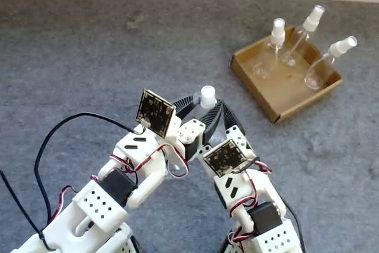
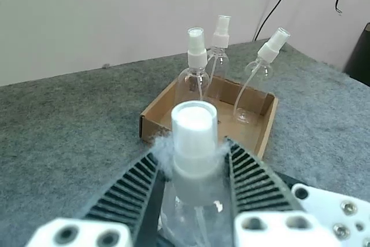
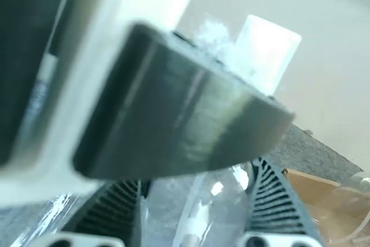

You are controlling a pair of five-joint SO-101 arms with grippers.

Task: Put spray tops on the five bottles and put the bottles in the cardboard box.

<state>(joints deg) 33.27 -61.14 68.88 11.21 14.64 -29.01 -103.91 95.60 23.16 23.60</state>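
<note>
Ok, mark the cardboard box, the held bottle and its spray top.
cardboard box [image 1: 288, 90]: high view, bare floor inside.
held bottle [image 3: 217, 203]: right wrist view, clear body.
spray top [image 2: 195, 137]: left wrist view, white cap's middle.

Bench [image 1: 89, 51]: grey cloth cover, felt-like, matt, rough nap. Cardboard box [image 1: 284, 90]: brown paperboard, matt, raw cut edges. Bottles in the box [image 1: 318, 70]: clear, glossy, smooth walls; plastic or glass, cannot tell. Spray tops [image 1: 278, 28]: white plastic, smooth, semi-matt. Held bottle [image 2: 193, 206]: same clear glossy wall. Its spray top [image 2: 195, 134]: white plastic, faintly translucent, with wisps of white fluffy fibre at its sides. Left claw [image 2: 193, 154]: black ribbed plastic fingers, matt; white plastic mounts, shiny metal screws. Right claw [image 3: 195, 206]: same black ribbed matt plastic. Arm shells [image 1: 142, 164]: white plastic, matt. Cable [image 1: 89, 114]: black, smooth sheath.
</note>
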